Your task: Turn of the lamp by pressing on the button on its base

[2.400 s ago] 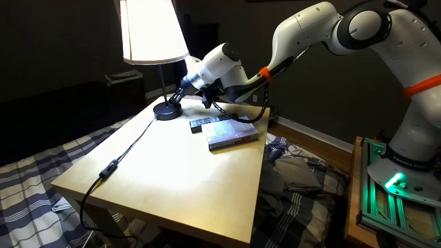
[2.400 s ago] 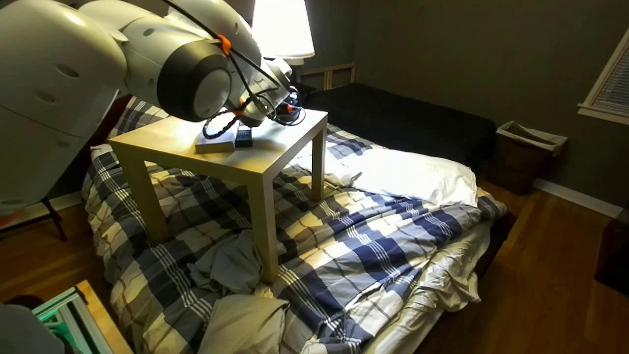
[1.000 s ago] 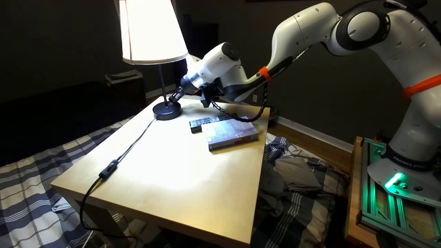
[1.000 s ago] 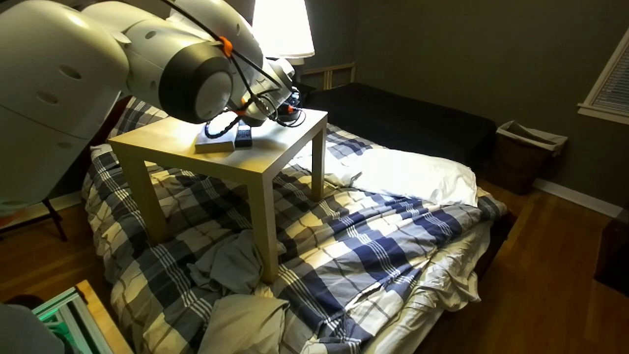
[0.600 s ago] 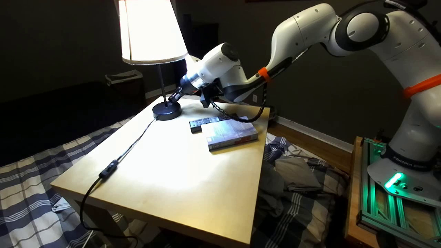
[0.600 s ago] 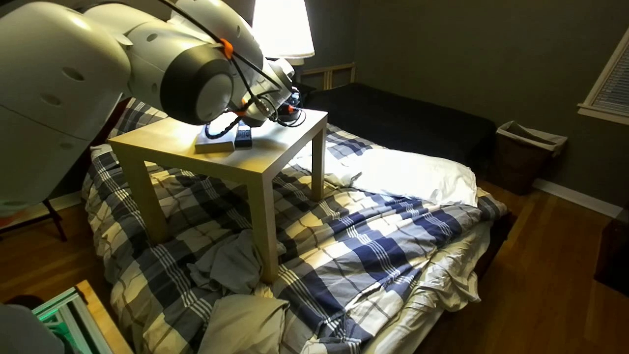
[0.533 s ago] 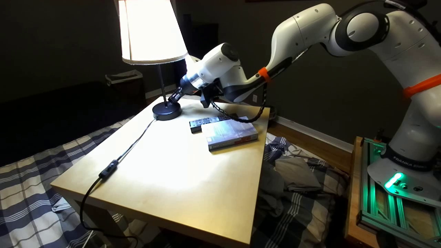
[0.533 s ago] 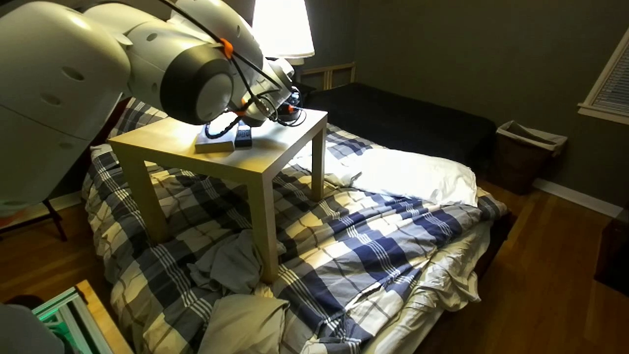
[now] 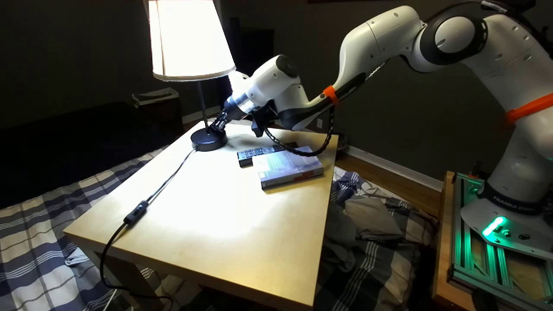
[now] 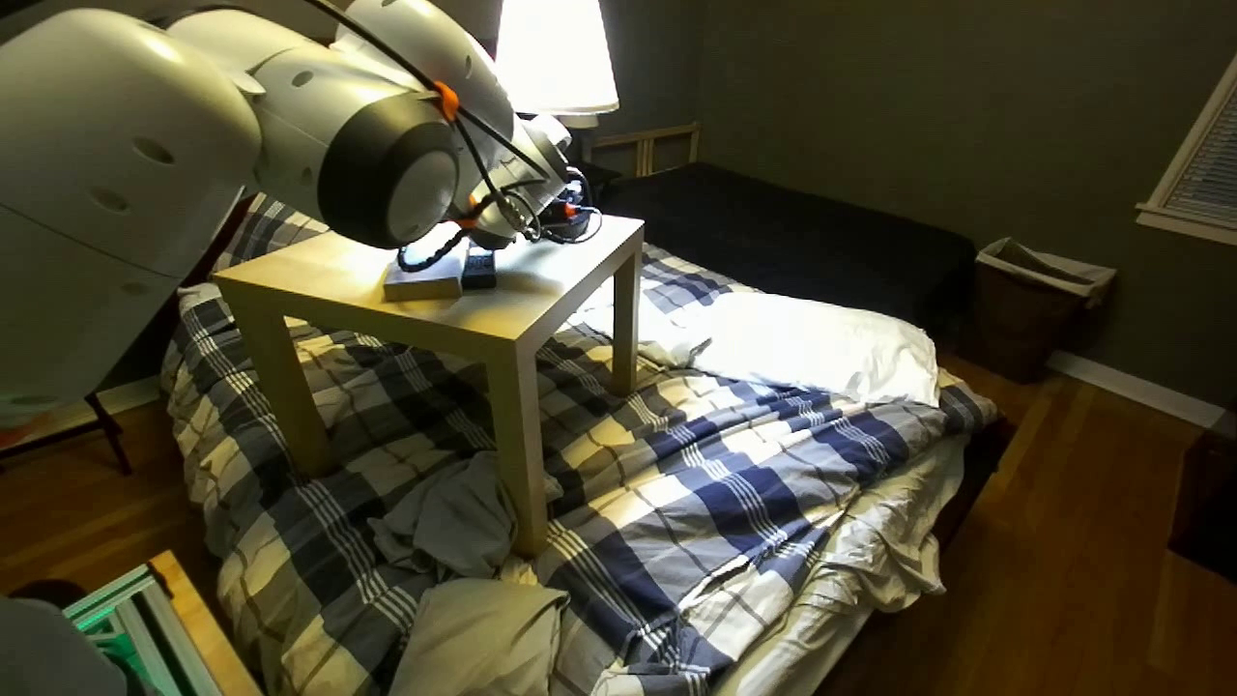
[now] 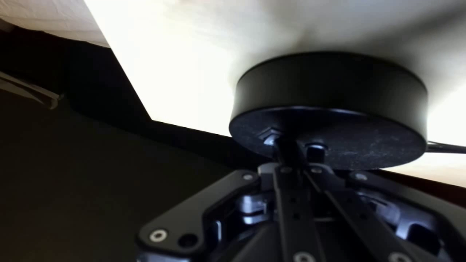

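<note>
The lamp has a white shade (image 9: 190, 41), (image 10: 558, 58) that is brightly lit in both exterior views. Its round black base (image 9: 203, 140) stands at the far corner of the table and fills much of the wrist view (image 11: 327, 85). A small shiny button (image 11: 270, 139) sits on the base's upper face, partly covered by my fingertips. My gripper (image 11: 290, 151) is shut with nothing between its fingers. It tilts down, its tips at the button and beside the thin pole (image 11: 316, 153); whether they press it I cannot tell. It also shows in an exterior view (image 9: 215, 128).
A black remote (image 9: 252, 154) and a thick book (image 9: 288, 167) lie on the pale table (image 9: 268, 255). The lamp cord (image 9: 170, 177) with an inline switch (image 9: 137, 211) runs over the table's edge. The table stands on a plaid bed (image 10: 734, 503).
The upper arm has sunk a little and the gripper has barely moved at the base. The lamp has slid very slightly left in an exterior view. It stays lit.
</note>
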You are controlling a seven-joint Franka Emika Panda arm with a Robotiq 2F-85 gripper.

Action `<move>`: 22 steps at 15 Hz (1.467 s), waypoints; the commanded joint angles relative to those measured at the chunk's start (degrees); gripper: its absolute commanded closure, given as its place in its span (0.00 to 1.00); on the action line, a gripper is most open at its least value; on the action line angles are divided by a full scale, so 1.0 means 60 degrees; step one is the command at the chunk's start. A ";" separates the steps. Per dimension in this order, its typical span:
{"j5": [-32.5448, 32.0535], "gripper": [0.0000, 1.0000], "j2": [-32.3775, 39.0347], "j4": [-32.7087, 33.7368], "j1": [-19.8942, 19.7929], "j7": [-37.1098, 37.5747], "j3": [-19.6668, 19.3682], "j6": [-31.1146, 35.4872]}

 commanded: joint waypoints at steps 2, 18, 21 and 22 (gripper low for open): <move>0.0190 1.00 0.0455 0.0363 0.0105 -0.0270 0.0079 -0.0170; 0.0012 1.00 0.0370 0.0623 0.0107 0.0361 -0.0159 0.0031; 0.0071 1.00 0.0404 0.0567 0.0089 0.0314 -0.0123 -0.0034; 0.0104 1.00 0.0397 0.0526 0.0075 0.0283 -0.0099 -0.0061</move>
